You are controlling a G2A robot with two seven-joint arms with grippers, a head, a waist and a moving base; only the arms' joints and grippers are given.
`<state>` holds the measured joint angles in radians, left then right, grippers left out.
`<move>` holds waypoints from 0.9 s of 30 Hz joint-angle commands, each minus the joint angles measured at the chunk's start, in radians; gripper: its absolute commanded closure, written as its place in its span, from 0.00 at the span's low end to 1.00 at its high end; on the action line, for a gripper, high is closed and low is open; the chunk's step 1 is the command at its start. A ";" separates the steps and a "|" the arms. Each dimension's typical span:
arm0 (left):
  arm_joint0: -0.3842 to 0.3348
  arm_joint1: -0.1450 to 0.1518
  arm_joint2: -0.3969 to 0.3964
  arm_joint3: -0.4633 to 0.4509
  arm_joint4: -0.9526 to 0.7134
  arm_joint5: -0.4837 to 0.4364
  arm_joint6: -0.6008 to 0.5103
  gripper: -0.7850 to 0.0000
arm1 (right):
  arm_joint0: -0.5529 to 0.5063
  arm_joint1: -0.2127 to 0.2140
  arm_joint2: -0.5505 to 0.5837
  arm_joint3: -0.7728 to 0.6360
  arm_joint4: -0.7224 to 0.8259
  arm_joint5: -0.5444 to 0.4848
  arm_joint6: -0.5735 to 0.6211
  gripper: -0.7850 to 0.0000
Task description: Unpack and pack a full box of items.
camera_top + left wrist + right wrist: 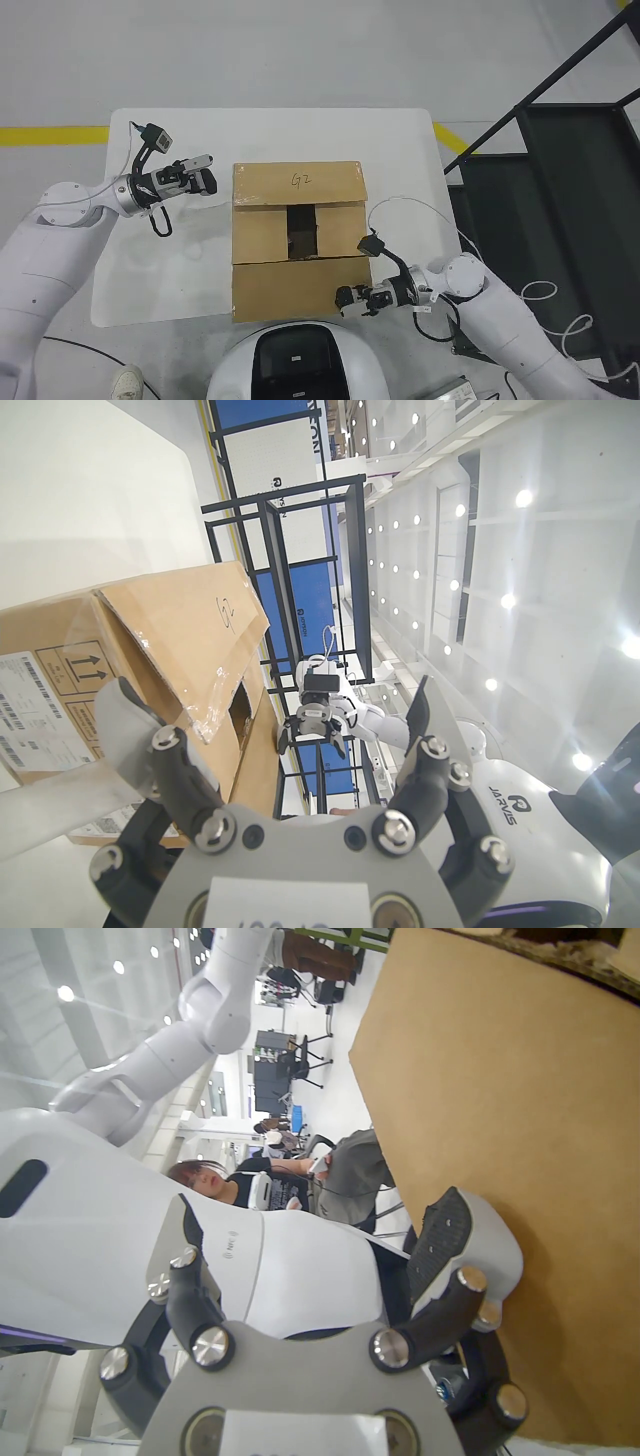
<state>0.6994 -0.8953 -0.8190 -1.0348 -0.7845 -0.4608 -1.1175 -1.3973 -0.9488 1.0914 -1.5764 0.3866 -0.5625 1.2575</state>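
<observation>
The white table (170, 270) carries one cardboard box (290, 285) at its middle, squarely in front of the robot. Of the box's two long flaps, the far one (300, 182) bears a handwritten mark and is folded inward, and the near one (290, 292) is spread outward toward the robot. Between them the two short inner flaps are folded in, leaving a dark gap (301, 230) through which the contents cannot be made out. The left gripper (210, 175) hangs just beside the far left corner of the box, at the end of the marked flap. In the left wrist view this gripper (275, 710) is spread wide and grips nothing, with one finger (125, 720) in front of the box's (165, 635) labelled side wall. The right gripper (345, 299) sits at the right end of the near flap. In its own wrist view it (315, 1223) is likewise released and empty, one finger (450, 1238) close against the cardboard (500, 1078); whether they touch cannot be told. Torn clear tape (210, 700) clings to the flap's edge, and a printed label (30, 690) is stuck on the side wall.
</observation>
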 commanded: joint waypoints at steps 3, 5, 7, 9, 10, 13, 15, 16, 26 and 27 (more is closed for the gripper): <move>0.000 0.000 0.000 0.000 0.000 0.000 0.000 0.00 | 0.020 -0.008 -0.018 0.025 -0.181 -0.060 -0.119 0.00; 0.000 0.000 0.000 0.000 0.000 0.000 0.000 0.00 | 0.010 -0.013 -0.038 0.018 -0.199 -0.083 -0.167 0.00; 0.000 0.000 0.000 0.000 0.000 0.000 0.000 0.00 | 0.010 -0.016 -0.044 0.023 -0.225 -0.107 -0.200 0.00; 0.000 0.000 0.000 0.000 0.000 0.000 0.000 0.00 | 0.008 -0.018 -0.049 0.027 -0.250 -0.129 -0.231 0.00; 0.000 0.000 0.000 0.000 0.000 0.000 0.000 0.00 | 0.008 -0.018 -0.051 0.030 -0.266 -0.135 -0.246 0.00; 0.000 0.000 0.000 0.000 0.000 0.000 0.000 0.00 | 0.008 -0.022 -0.057 0.041 -0.314 -0.150 -0.298 0.00; 0.000 0.000 0.000 0.000 0.000 0.000 0.000 0.00 | 0.004 -0.025 -0.066 0.048 -0.322 -0.162 -0.335 0.00; 0.000 0.000 0.000 0.000 0.000 0.000 0.000 0.00 | 0.003 -0.027 -0.069 0.055 -0.323 -0.168 -0.352 0.00; 0.000 0.000 0.000 0.000 0.000 0.000 0.000 0.00 | 0.018 -0.041 -0.122 0.122 -0.318 -0.208 -0.405 0.00; 0.000 0.000 0.000 0.000 0.000 0.000 0.000 0.00 | 0.014 -0.041 -0.125 0.120 -0.307 -0.218 -0.404 0.00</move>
<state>0.6994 -0.8953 -0.8190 -1.0348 -0.7845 -0.4608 -1.1175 -1.3795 -0.9899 0.9697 -1.4546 0.0692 -0.7695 0.8529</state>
